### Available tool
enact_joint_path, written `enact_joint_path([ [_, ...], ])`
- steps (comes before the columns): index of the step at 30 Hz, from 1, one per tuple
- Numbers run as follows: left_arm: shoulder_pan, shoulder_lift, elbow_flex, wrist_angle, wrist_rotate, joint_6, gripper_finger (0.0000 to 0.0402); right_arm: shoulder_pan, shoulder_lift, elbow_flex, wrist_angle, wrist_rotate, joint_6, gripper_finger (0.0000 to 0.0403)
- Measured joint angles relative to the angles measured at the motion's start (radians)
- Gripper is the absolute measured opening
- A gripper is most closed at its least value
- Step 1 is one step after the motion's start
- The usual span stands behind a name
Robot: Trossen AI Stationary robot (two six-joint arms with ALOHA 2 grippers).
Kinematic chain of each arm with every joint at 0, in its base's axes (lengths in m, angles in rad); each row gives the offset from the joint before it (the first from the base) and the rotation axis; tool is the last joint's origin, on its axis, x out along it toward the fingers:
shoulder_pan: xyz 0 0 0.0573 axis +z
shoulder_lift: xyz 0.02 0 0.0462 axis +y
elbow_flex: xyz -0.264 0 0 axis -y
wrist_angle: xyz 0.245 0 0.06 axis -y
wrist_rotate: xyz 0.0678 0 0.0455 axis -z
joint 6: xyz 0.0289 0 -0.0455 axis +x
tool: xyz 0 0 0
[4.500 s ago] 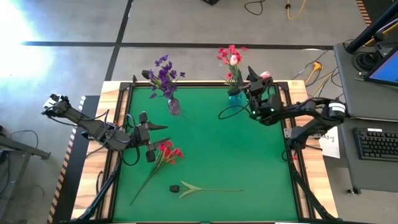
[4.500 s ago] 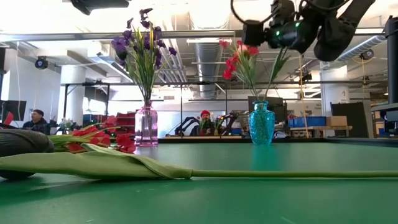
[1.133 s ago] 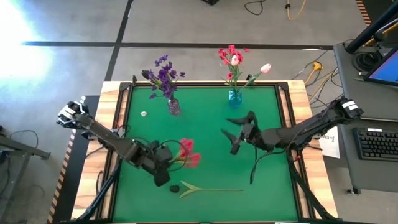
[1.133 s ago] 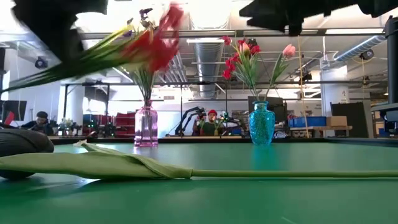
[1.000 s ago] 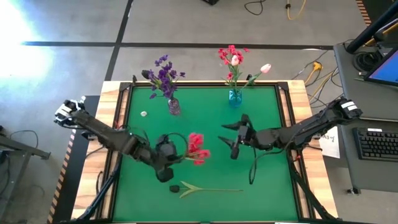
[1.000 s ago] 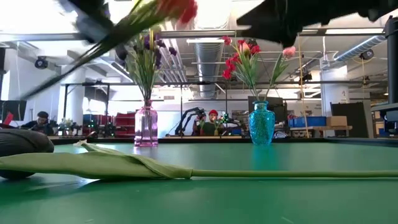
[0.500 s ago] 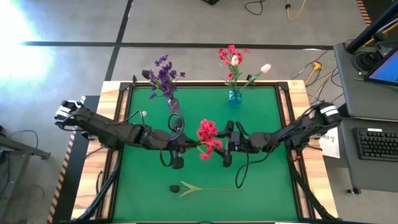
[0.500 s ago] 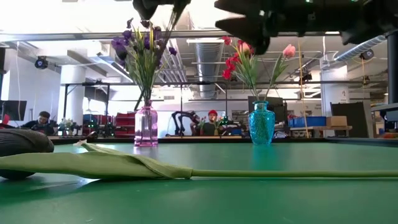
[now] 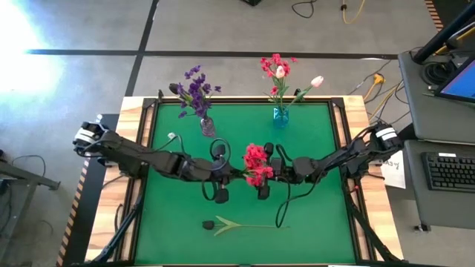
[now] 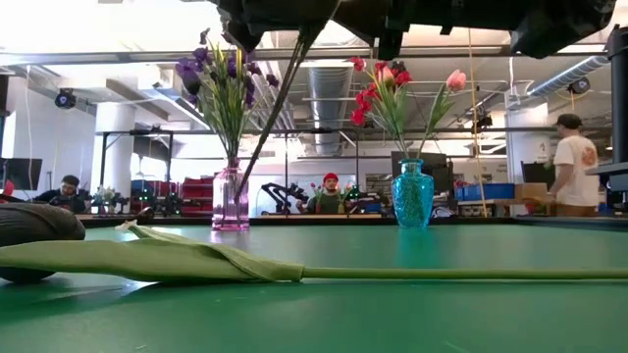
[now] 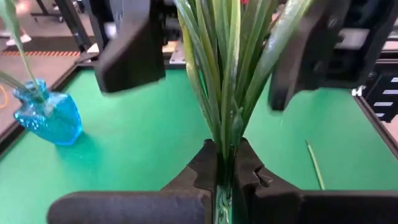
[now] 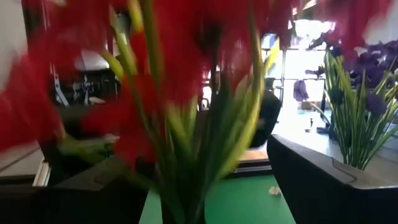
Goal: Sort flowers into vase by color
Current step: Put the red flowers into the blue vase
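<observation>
Red spray (image 9: pixel 256 163) now lifted off counter (image 9: pixel 312 215), mid-air below blue vase (image 9: pixel 280 115); left gripper (image 11: pixel 225 163) clamped on stems, right gripper (image 9: pixel 264 172) jaws spread around it. Dark tulip (image 9: pixel 210 223) unsorted.

Open green surface (image 9: pixel 319 222) along the near right and far middle. Centre blocked: left gripper (image 9: pixel 223 175) clamped on red spray (image 9: pixel 256 163), right gripper (image 9: pixel 264 175) just beside it, jaws spread around the blooms. Near edge partly barred by dark tulip (image 9: pixel 245 224) lying flat. Far edge guarded by pink vase (image 9: pixel 208 127) and blue vase (image 9: pixel 280 115), well apart, passable between.
</observation>
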Motion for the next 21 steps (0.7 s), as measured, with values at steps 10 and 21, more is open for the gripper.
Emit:
enact_joint_path([
  [10, 0.000, 0.021, 0.000, 0.035, -0.009, -0.005, 0.0000, 0.000, -0.001, -0.004, -0.027, 0.000, -0.013, 0.0185],
  [21, 0.000, 0.019, 0.000, 0.059, -0.087, -0.020, 0.0050, 0.000, -0.003, -0.004, -0.041, -0.002, -0.026, 0.0039],
])
